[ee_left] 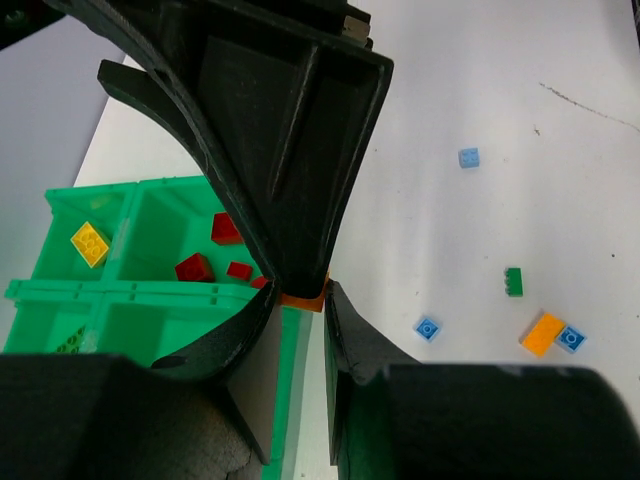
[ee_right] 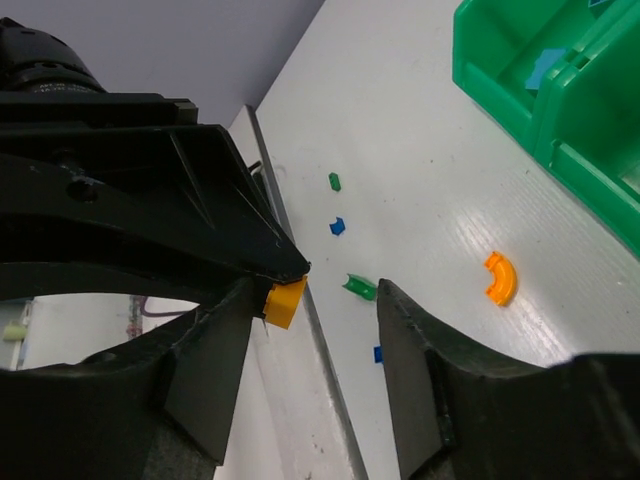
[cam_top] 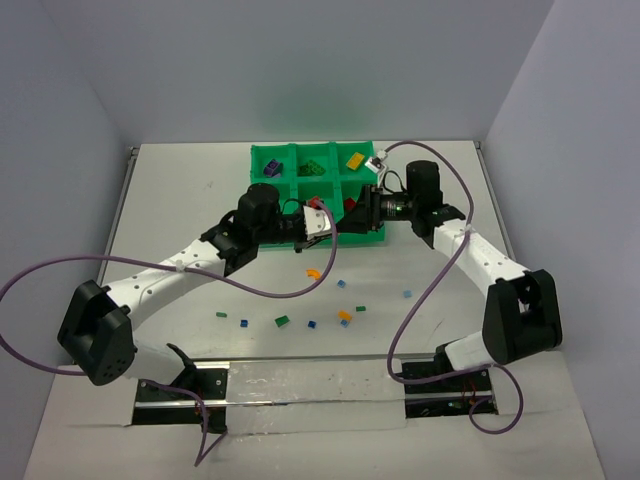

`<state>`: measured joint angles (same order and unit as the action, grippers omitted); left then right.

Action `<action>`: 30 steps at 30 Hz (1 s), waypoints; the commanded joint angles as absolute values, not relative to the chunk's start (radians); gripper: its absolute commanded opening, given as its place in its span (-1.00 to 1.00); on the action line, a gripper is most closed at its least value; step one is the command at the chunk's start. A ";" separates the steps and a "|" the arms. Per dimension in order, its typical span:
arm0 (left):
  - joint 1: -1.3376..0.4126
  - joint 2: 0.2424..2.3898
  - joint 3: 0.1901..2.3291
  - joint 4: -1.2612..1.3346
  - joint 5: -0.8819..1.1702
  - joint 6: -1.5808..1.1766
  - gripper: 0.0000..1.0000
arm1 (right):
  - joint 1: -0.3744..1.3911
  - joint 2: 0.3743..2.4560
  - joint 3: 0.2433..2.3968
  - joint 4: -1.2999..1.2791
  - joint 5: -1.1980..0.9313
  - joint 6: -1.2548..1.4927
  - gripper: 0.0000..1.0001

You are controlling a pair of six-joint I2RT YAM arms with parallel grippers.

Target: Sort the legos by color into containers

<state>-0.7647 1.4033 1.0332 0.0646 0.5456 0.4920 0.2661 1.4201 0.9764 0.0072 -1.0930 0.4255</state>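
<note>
My left gripper (ee_left: 300,306) is shut on a small orange lego (ee_left: 298,297), just off the front edge of the green tray of containers (cam_top: 370,238). My right gripper (ee_right: 320,295) faces it with jaws apart; the same orange lego (ee_right: 283,302) touches its left finger, with a wide gap to the other. From above, the left gripper (cam_top: 322,222) and right gripper (cam_top: 352,212) meet tip to tip over the tray's front row. Red legos (ee_left: 195,267) and a yellow one (ee_left: 89,243) lie in separate compartments. Purple (cam_top: 272,170) and green (cam_top: 314,167) legos lie in the back row.
Loose legos lie on the table in front of the tray: an orange arc (cam_top: 312,273), an orange plate (cam_top: 345,315), a green brick (cam_top: 283,321), blue bits (cam_top: 243,323), a light blue one (cam_top: 407,293). Purple cables loop over the table beside both arms.
</note>
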 commanded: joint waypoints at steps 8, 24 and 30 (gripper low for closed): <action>-0.769 1.401 1.075 0.106 0.531 0.508 -0.72 | 0.278 1.460 1.026 0.074 -1.142 0.449 -0.55; -0.587 1.302 1.102 -0.006 0.461 0.364 0.98 | 0.148 1.746 1.427 0.036 -0.791 0.348 -1.00; -0.529 1.258 1.099 -0.109 0.335 0.286 0.99 | 0.143 1.947 1.687 0.008 -0.552 0.219 -1.00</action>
<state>-0.5565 1.2944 1.0649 -0.0371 0.4295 0.3658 0.1429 1.8570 1.5388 0.0182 -0.7426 0.3258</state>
